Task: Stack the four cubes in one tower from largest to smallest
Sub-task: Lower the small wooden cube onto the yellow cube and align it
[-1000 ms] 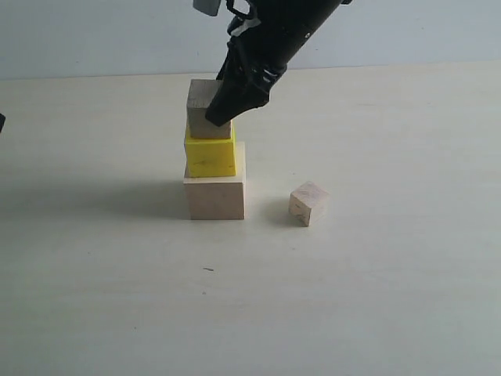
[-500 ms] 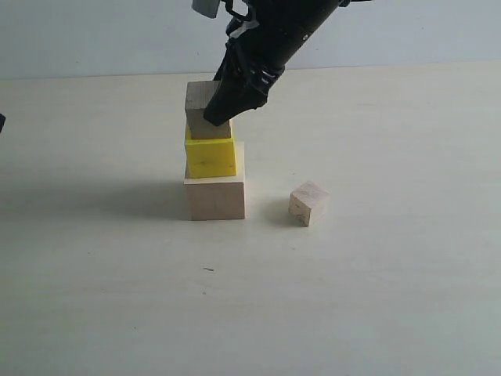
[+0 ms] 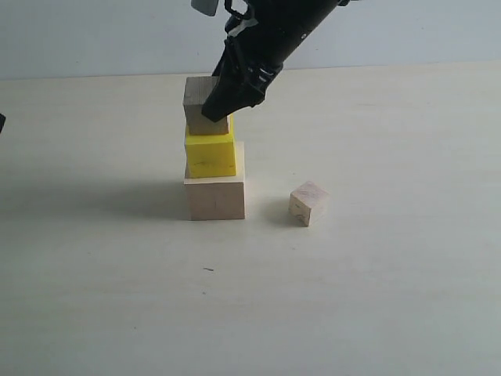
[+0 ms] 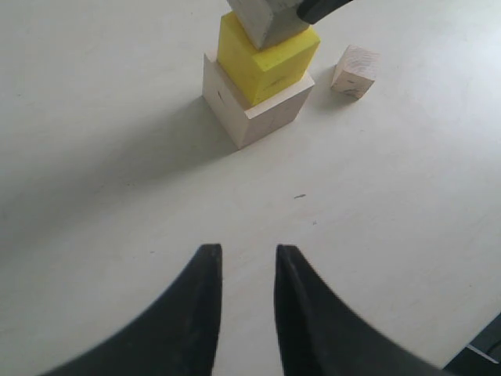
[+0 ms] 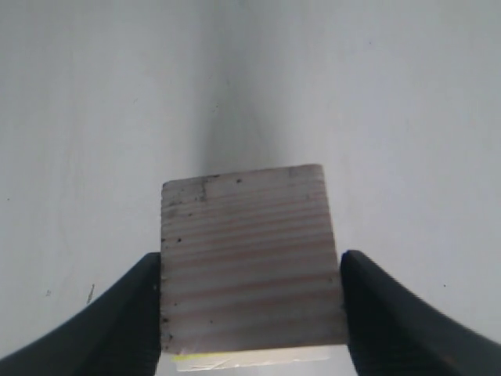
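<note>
The large pale wood cube (image 3: 215,197) stands on the table with the yellow cube (image 3: 210,155) on top of it. My right gripper (image 3: 219,110) is shut on a small wood cube (image 3: 197,98), held at the yellow cube's top and offset a little to the left. Whether the two touch I cannot tell. In the right wrist view that cube (image 5: 246,235) fills the space between the fingers, and a yellow sliver (image 5: 196,357) shows beneath. The other small wood cube (image 3: 308,203) lies alone to the right of the stack. My left gripper (image 4: 244,251) hangs open over bare table, well short of the stack (image 4: 262,59).
The pale table (image 3: 376,298) stretches wide around the stack, and a light wall runs behind it. The right arm (image 3: 282,31) slants down from the upper middle over the stack. The loose cube (image 4: 354,70) also shows in the left wrist view.
The right gripper and its small wood cube have shifted slightly left and up over the yellow cube. The lower two cubes and the loose cube have not moved.
</note>
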Motion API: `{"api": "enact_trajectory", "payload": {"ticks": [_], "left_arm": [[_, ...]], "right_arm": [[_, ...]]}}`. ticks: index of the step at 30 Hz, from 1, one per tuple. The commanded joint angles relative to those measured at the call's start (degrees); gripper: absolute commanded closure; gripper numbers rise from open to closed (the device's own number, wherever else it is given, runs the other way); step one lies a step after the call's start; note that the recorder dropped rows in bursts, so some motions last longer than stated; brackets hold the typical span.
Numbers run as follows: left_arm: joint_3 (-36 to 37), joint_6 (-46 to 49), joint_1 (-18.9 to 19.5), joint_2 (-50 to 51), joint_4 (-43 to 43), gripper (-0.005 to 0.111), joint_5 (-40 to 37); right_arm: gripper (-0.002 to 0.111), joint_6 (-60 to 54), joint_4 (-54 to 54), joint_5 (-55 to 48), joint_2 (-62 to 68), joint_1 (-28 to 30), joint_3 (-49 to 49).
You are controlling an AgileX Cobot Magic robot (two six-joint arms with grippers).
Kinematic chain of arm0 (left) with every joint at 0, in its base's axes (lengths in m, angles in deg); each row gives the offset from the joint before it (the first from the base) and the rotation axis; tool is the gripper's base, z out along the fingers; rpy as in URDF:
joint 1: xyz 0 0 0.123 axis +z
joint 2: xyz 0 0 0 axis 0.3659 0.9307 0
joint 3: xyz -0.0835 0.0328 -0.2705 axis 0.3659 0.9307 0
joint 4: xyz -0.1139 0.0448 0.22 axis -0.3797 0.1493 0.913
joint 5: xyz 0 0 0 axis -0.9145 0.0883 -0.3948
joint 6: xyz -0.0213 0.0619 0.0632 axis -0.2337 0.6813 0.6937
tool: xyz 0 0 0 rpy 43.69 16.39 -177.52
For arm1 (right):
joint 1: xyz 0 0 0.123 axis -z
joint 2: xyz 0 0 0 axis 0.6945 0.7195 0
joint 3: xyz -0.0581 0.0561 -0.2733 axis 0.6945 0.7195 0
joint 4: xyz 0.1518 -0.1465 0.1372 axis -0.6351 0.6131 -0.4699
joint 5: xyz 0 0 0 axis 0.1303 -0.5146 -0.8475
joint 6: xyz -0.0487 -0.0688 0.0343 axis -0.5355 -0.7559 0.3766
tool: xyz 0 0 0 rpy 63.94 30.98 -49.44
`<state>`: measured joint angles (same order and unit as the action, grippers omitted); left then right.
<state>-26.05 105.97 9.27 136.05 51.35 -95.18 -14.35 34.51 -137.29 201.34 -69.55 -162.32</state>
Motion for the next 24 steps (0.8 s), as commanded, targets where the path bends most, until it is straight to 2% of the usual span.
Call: {"api": "enact_trajectory", "payload": {"ticks": [1, 24], "left_arm": [[0.13, 0.23, 0.19, -0.21, -0.54, 0.081, 0.79], [0.13, 0.47, 0.19, -0.21, -0.54, 0.081, 0.68]], "right_arm": [[0.063, -0.48, -0.84, 0.48, -0.09, 0.23, -0.36], [0.062, -0.48, -0.66, -0.38, -0.09, 0.23, -0.36]]}}
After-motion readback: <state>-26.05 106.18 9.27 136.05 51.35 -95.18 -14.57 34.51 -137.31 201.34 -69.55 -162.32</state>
